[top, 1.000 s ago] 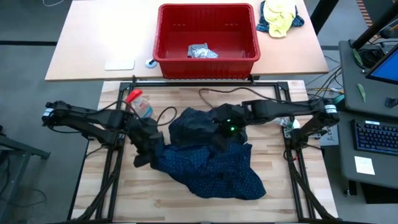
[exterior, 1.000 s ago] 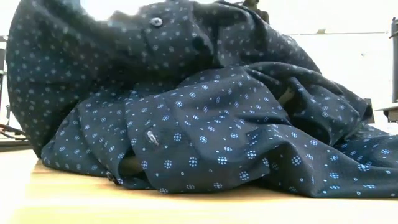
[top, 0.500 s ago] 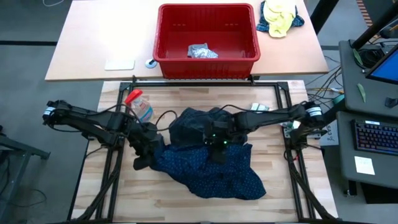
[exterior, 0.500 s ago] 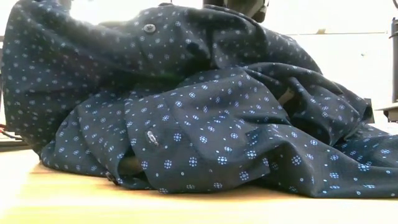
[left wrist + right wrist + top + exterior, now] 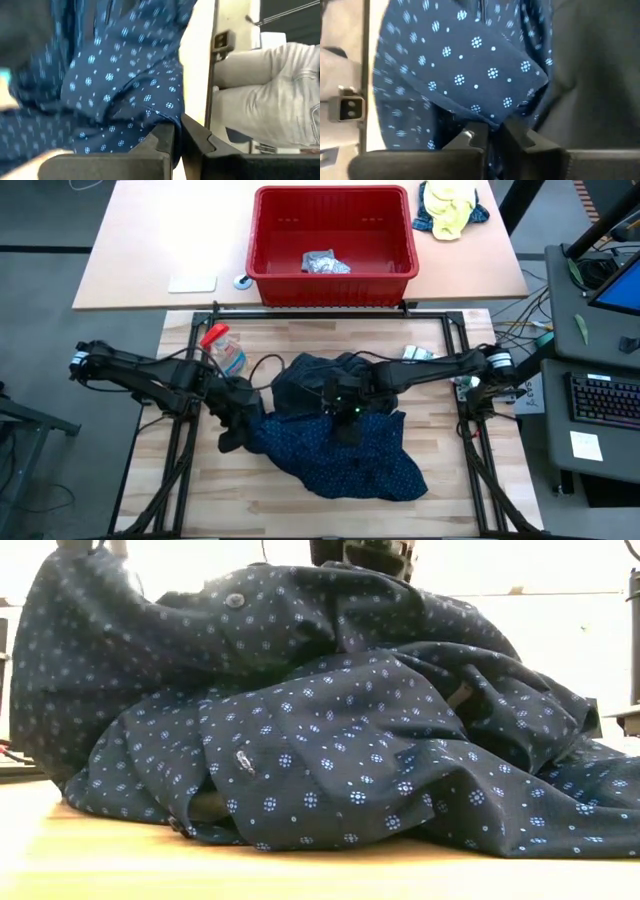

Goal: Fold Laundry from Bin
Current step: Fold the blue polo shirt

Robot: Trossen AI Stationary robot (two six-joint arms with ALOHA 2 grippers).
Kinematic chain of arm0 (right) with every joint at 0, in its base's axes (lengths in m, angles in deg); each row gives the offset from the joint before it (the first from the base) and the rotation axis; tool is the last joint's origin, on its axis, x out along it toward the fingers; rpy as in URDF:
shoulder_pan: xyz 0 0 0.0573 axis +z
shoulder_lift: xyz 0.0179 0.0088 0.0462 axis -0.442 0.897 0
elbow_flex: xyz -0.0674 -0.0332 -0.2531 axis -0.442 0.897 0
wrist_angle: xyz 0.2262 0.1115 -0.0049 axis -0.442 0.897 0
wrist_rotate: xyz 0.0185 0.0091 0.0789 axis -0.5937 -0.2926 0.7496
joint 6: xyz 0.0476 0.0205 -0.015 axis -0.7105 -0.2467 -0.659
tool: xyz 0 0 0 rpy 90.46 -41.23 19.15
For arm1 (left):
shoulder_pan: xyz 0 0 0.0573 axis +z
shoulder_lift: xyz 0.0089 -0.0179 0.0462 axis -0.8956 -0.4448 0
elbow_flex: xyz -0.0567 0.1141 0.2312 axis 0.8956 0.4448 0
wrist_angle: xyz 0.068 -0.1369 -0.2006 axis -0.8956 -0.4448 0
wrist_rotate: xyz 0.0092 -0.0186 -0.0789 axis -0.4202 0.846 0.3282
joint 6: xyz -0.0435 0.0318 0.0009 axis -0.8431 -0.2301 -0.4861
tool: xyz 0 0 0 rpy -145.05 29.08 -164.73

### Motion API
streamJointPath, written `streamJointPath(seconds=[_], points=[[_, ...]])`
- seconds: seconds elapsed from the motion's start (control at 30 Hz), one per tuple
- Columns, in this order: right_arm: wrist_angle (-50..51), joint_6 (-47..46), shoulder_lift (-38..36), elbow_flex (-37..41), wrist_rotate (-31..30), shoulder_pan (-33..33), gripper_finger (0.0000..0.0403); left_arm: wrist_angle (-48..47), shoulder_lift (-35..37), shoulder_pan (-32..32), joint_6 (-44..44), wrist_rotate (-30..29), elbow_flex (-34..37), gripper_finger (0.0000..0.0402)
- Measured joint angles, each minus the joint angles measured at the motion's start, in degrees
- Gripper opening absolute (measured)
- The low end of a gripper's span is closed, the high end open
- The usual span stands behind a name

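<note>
A navy shirt with tiny dots (image 5: pixel 340 445) lies crumpled in the middle of the wooden table, its lower folds (image 5: pixel 330 790) resting on the boards. My left gripper (image 5: pixel 240 418) is shut on the shirt's left side. My right gripper (image 5: pixel 345 420) is shut on the shirt near the middle of the heap, and shows above the cloth in the low view (image 5: pixel 365 555). The red bin (image 5: pixel 335 280) stands on the far table with a light grey garment (image 5: pixel 325 263) on its floor. My left gripper pinches an edge of the navy shirt (image 5: pixel 167 120) between its two fingers (image 5: pixel 160 142), coming slanting down from the table's left. The cloth bunches in slack folds above the fingers. My right gripper pinches a folded corner of the navy shirt (image 5: pixel 490 117) between its two fingers (image 5: pixel 517 135), slanting down from the table's right. More than one layer seems to lie in the fold. The rest of the shirt lies slack on the table.
A spray bottle with a red top (image 5: pixel 222 348) stands at the table's far left, close to my left arm. A yellow-and-blue cloth bundle (image 5: pixel 448 207) lies right of the bin. Darker cloth (image 5: pixel 305 380) bulges at the heap's far side. Bare boards run along the near edge (image 5: pixel 250 500).
My right gripper has come down and toward the table's left and near side, onto the middle of the shirt heap, rolling as it went. It now shows above the cloth in the low view. The shirt has stayed in place.
</note>
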Motion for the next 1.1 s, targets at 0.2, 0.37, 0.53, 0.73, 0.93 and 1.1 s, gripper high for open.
streamJointPath(seconds=[0.2,0.37,0.53,0.73,0.93,1.1], points=[[-0.2,-1.5,-7.5,-3.2,-7.8,0.2,0.0009,-5.6,0.8,-0.1,9.9,-11.3,-12.5,0.0],[-0.8,-0.6,-14.0,-8.6,-18.7,0.8,0.0009,-17.0,-0.3,-0.1,23.0,-32.5,-26.8,0.0],[-3.5,4.0,-16.9,-15.4,-26.4,2.6,0.0009,-12.2,-1.5,0.0,34.7,-42.5,-38.8,0.0],[-3.3,12.0,-15.5,-25.3,-31.3,7.7,0.0009,-10.0,-4.4,-0.1,39.1,-41.9,-50.6,0.0],[-3.3,20.9,-14.5,-35.9,-36.1,14.9,0.0008,-16.7,-9.3,-0.5,38.4,-31.4,-62.1,0.0],[-3.5,27.8,-13.5,-43.5,-44.6,19.7,0.0008,-16.4,-15.3,-1.3,41.7,-32.4,-72.0,0.0]])
